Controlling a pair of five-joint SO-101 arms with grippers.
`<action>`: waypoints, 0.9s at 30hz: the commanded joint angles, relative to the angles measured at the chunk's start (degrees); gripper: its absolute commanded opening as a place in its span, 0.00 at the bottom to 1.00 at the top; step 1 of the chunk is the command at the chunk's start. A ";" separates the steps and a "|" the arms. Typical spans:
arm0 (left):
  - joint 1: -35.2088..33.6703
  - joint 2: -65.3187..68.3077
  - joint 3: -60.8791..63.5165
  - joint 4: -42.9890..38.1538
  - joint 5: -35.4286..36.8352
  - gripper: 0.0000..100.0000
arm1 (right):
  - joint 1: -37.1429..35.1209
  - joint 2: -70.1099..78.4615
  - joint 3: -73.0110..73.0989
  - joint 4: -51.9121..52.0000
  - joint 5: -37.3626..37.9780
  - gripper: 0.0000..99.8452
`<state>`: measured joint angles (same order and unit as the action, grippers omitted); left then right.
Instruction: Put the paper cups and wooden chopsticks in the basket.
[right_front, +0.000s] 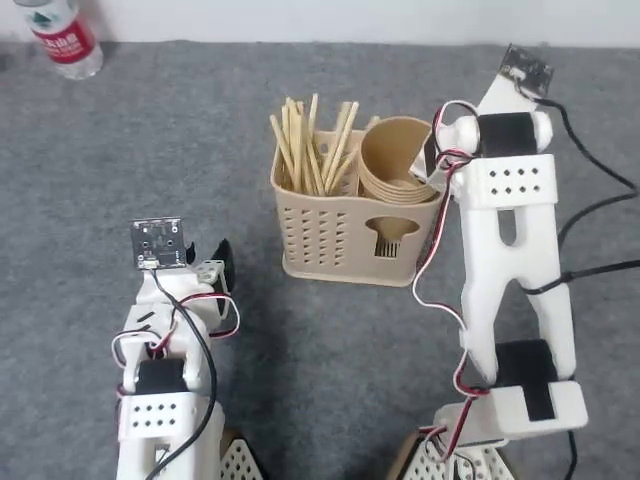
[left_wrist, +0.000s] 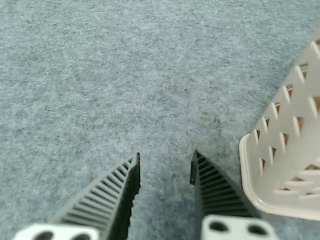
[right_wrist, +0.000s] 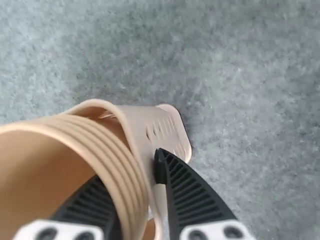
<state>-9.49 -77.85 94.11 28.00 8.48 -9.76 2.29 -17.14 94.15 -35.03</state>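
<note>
A beige slotted basket (right_front: 335, 245) stands mid-table. Several wooden chopsticks (right_front: 310, 150) lean upright in its left half, and a nested stack of paper cups (right_front: 395, 160) sits in its right half. My right gripper (right_front: 432, 162) is at the stack's right rim. In the right wrist view one finger is inside the paper cups (right_wrist: 65, 165) and the other finger (right_wrist: 172, 185) is outside against the basket wall (right_wrist: 160, 132); the right gripper (right_wrist: 135, 167) is shut on the rim. My left gripper (left_wrist: 165, 162) hangs open over bare carpet left of the basket (left_wrist: 285, 150), holding nothing.
A plastic water bottle (right_front: 62, 35) with a red label lies at the far left corner. Grey carpet covers the table. The right arm's white links and cables (right_front: 510, 260) stretch along the basket's right side. The left arm (right_front: 165, 330) is near the front left.
</note>
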 joint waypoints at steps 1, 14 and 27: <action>0.35 -0.62 -0.66 -0.26 -0.53 0.17 | 0.22 0.48 1.05 -2.95 -0.97 0.01; 0.44 -0.62 -0.66 -0.26 -0.53 0.17 | -1.71 0.48 -4.31 -3.74 14.51 0.01; 0.35 -0.62 -0.66 -0.26 -0.53 0.17 | -1.89 0.40 -12.75 5.23 14.59 0.13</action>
<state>-9.49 -77.85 94.11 28.00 8.48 -11.25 3.96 -23.38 95.82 -21.23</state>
